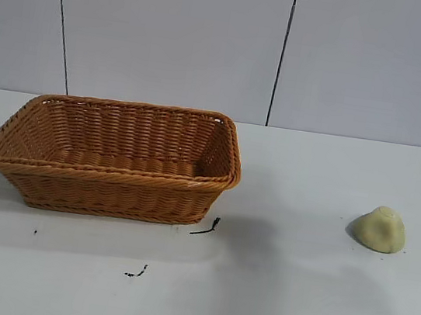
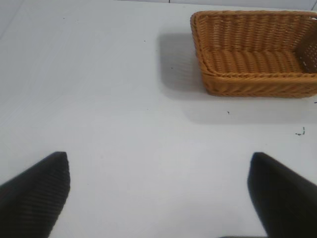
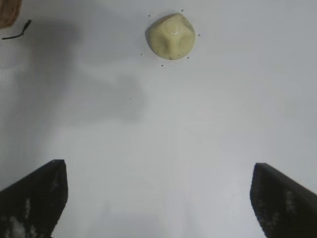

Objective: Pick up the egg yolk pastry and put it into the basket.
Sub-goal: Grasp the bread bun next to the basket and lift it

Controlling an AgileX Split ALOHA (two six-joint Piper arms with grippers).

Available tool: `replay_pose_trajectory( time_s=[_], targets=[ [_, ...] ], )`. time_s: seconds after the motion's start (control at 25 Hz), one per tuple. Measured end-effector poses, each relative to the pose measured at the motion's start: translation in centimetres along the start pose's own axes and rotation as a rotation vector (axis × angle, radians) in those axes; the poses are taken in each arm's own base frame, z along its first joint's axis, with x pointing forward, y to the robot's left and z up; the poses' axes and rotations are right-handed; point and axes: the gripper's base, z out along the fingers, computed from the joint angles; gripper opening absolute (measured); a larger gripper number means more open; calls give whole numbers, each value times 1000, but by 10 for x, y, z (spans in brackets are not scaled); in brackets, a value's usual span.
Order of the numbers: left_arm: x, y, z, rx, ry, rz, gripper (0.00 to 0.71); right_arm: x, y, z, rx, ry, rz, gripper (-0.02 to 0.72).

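On the white table [image 1: 291,310], the basket [image 1: 113,179] is being shown sitting empty; well apart, the pastry [image 1: 379,229] is being left untouched. Likely light, soft, crumbly: low side grip advised. Right gripper [image 3: 158,198] and left gripper [image 2: 158,198] are being held wide open, empty.

White table [image 1: 291,310] across the foreground, grey panelled wall [image 1: 173,35] behind with dark vertical seams, a short black scrap [image 1: 206,228] lying on the table, a smaller black scrap [image 1: 136,272] nearer the camera, a tiny dark speck [image 1: 35,232] off to the left
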Motion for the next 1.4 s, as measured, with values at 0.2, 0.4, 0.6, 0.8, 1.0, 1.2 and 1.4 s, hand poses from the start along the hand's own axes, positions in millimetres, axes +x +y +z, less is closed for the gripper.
replay_pose_trajectory(
  time_s=[0.2, 0.4, 0.6, 0.8, 1.0, 1.2, 1.4],
  targets=[
    [0, 0, 0, 0, 0, 0, 696, -39, -3, 45, 5, 39, -5, 694],
    [0, 0, 0, 0, 0, 0, 696, -69, -5, 79, 6, 34, -20, 694],
    [0, 0, 0, 0, 0, 0, 696, -79, -6, 99, 5, 46, -39, 694],
    [0, 0, 0, 0, 0, 0, 696, -76, -6, 123, -3, 89, -38, 694],
    [0, 0, 0, 0, 0, 0, 696, -71, -6, 146, -7, 137, -36, 694],
    [0, 0, 0, 0, 0, 0, 696, -68, -6, 159, -11, 162, -32, 694],
    [0, 0, 0, 0, 0, 0, 696, -67, -6, 167, -11, 166, -31, 694]
  ],
)
